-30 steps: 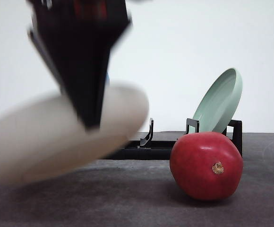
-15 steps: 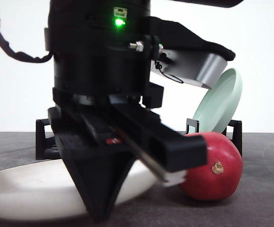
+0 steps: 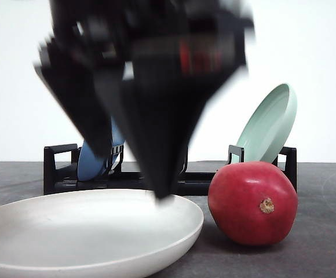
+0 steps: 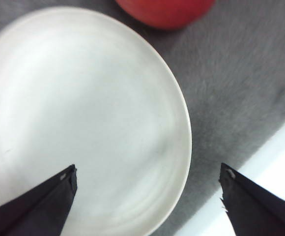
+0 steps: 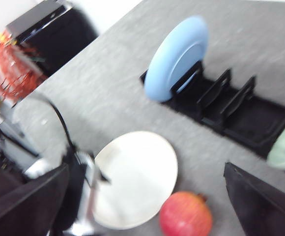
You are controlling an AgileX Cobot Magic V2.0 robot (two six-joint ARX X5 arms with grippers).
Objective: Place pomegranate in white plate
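Pomegranate (image 3: 252, 202) sits on the surface (image 3: 318, 243) just beside my white plate (image 3: 87, 231); left claw (image 4: 147, 196) hangs open and empty above the plate, blurred; right claw (image 5: 147, 206) open, fingertips in view.

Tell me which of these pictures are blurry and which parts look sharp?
Front view: the dark pincer is smeared by motion, while the pomegranate and white plate are crisp. Right wrist view: soft all over, the blue plate fuzzy-edged. Left wrist view: slightly soft, the plate bright.
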